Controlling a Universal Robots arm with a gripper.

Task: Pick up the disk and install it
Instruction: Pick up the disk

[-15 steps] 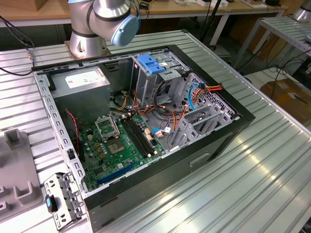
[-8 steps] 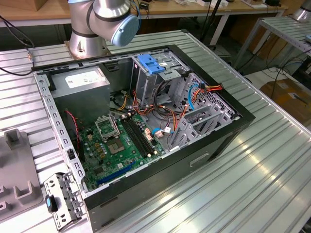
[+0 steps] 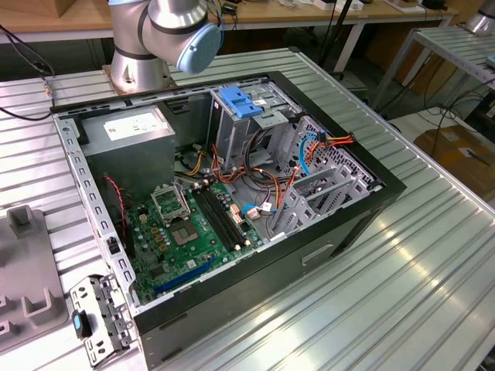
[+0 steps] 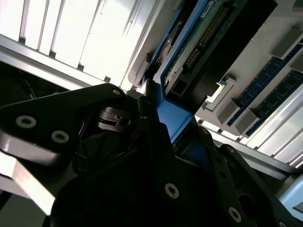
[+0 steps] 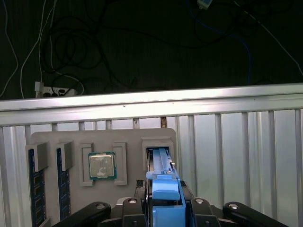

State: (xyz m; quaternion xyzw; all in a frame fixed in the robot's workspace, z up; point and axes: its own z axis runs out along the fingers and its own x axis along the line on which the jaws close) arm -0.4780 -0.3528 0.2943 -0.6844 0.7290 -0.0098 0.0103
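In the first wrist view the disk (image 5: 164, 187) stands on edge, its blue plastic rail facing the camera. My gripper (image 5: 165, 205) is shut on it, one dark finger (image 5: 137, 208) on each side of the rail. The disk's far end sits at the slot of a grey holder tray (image 5: 57, 139); I cannot tell whether it still rests in the slot. In the second wrist view the disk (image 4: 189, 45) shows its blue rail and green circuit board, running away from my gripper (image 4: 161, 111).
The open computer case (image 3: 363, 212) lies on the ribbed metal table, with a blue-handled drive cage (image 3: 241, 104), a grey power supply box (image 3: 128, 127) and a green motherboard (image 3: 189, 228). The holder tray also carries a processor (image 5: 102, 165) and memory sticks (image 5: 35, 189). A metal bracket (image 3: 97, 317) lies beside the case.
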